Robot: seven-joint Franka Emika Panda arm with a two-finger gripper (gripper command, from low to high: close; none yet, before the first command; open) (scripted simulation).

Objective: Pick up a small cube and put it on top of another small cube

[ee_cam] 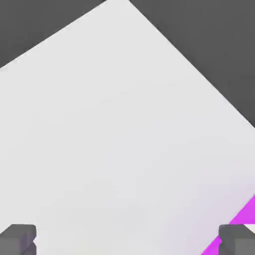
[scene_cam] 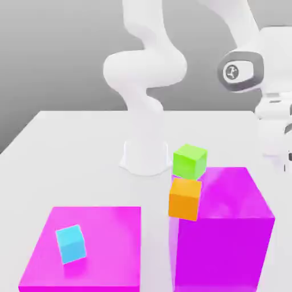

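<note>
Nearest the camera in the exterior view is the flat magenta pad (scene_cam: 108, 228) with a cyan cube (scene_cam: 71, 244) sitting on it, tilted a bit and untouched. Just to the exterior view's right stands the tall magenta block (scene_cam: 228, 234), and against its near corner is the orange cube (scene_cam: 185, 198) with the green cube (scene_cam: 190, 161) resting behind it — so judging by that, no small cube sits on another small cube yet and the stacking is still to be done. How square the green one sits I can't really tell; it looks set toward the back of the block.

Behind those is the arm's white base (scene_cam: 147, 157) on the table (scene_cam: 68, 148), and the arm loops up and over to the exterior view's right edge, where the gripper (ee_cam: 127, 240) hangs well apart from the cubes. In the hand view the two fingertips (ee_cam: 18, 238) sit wide apart with nothing between them — jaws spread, empty.

The table is plain white and smooth; the room beyond is just flat grey.
</note>
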